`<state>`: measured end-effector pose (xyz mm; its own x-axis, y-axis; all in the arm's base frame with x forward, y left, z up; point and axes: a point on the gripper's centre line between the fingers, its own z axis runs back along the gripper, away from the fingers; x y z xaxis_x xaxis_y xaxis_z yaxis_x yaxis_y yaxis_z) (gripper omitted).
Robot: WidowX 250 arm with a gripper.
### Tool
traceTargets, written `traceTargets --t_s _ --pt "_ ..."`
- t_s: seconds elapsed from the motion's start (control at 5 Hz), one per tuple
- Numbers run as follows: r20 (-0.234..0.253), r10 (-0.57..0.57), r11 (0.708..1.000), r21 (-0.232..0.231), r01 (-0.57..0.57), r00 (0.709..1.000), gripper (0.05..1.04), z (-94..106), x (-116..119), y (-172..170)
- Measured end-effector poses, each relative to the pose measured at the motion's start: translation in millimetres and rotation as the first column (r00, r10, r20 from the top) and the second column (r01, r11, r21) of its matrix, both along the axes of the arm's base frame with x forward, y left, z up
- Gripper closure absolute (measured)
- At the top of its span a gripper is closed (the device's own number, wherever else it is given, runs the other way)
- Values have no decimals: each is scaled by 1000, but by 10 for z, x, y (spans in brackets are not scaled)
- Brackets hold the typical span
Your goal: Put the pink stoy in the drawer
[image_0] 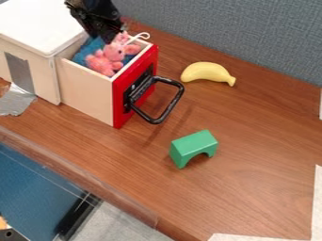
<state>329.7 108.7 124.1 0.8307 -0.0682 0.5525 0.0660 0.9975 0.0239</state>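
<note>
The black gripper (106, 29) hangs down from the top edge over the open drawer (88, 88), its lower end right by the top of the pink plush toy (114, 57). The toy is inside the drawer, resting on blue material (88, 47), with a white loop of cord at its head. Whether gripper and toy touch, I cannot tell. The drawer has light wooden sides, a red front and a black handle (165, 116), and it stands pulled out of the white-topped cabinet (37, 23). Part of the drawer's back is hidden behind the gripper.
A yellow toy banana (206, 73) lies right of the drawer on the brown wooden table (258, 127). The green arch block (193, 145) stands in front of the handle, to the right. Grey tape (16, 100) sticks to the table beside the cabinet. A grey-blue partition rises behind.
</note>
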Motion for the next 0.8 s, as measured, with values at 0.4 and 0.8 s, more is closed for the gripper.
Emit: traceTargets --t_s 0.4,0.8 --pt "30 5 1000 -24 -4 1000 74 344 -90 -79" --pt "-83 -55 998 -12 54 995 83 485 -267 -436"
